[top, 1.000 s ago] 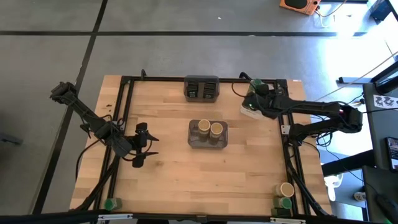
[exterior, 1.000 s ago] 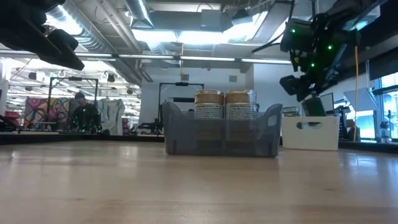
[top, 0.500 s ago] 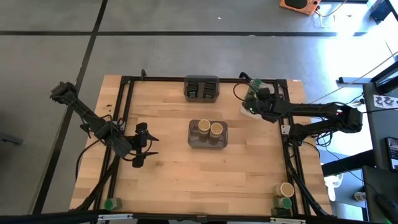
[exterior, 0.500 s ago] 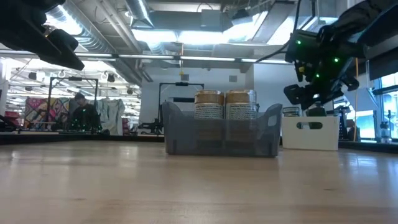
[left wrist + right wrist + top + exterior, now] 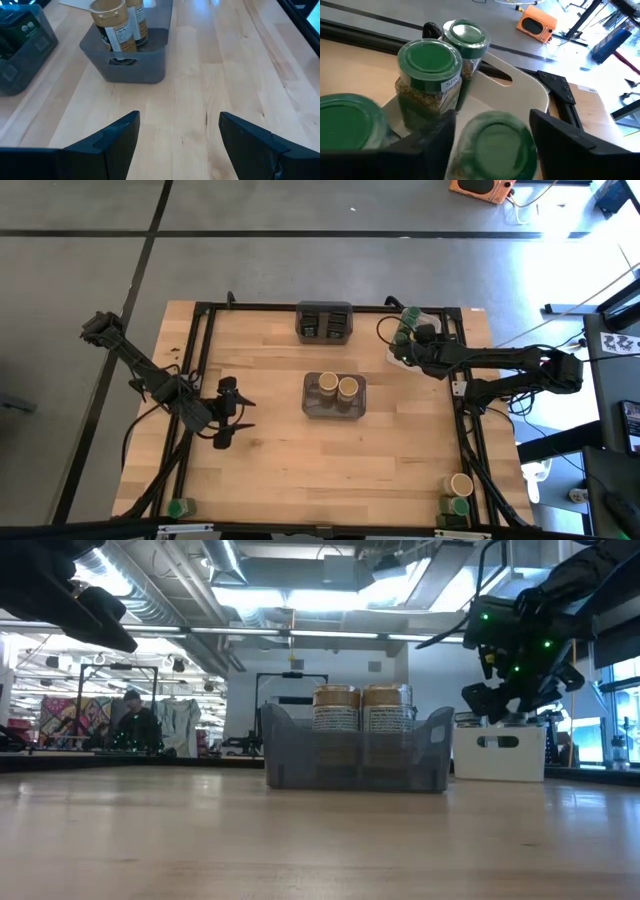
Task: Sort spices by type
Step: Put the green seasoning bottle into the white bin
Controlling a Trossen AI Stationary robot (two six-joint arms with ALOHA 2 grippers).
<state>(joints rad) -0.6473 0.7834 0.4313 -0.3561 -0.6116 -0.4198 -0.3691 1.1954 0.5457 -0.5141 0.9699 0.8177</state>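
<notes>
My right gripper point(image 5: 492, 117) point(image 5: 403, 343) is over the white tray point(image 5: 520, 85) point(image 5: 500, 752) at the table's far right, opening around a green-lidded jar point(image 5: 495, 142). Three more green-lidded jars point(image 5: 427, 82) stand upright in that tray. My left gripper point(image 5: 177, 117) point(image 5: 225, 418) hangs open above bare table, left of the centre grey bin point(image 5: 335, 408). That bin holds two tan-lidded jars point(image 5: 337, 387) point(image 5: 362, 708). The dark tins point(image 5: 324, 322) sit in a grey bin at the far edge. My right gripper has the green-lidded jar between its two fingers point(image 5: 437, 137), one on each side of the jar's top, at the lid's rim point(image 5: 464, 142). The fingers come from above, slanting down. The jar is upright, low inside the white tray; its base is hidden.
A tan-lidded jar point(image 5: 460, 483) and a green-lidded jar point(image 5: 457, 505) stand at the near right corner, and another green-lidded jar point(image 5: 178, 507) at the near left corner. A black frame rail point(image 5: 460, 380) runs along the table's sides. People show in the room beyond point(image 5: 130, 720).
My right gripper has come down with the green-lidded jar, from above the white tray to just over its rim, and has begun to open around the jar.
</notes>
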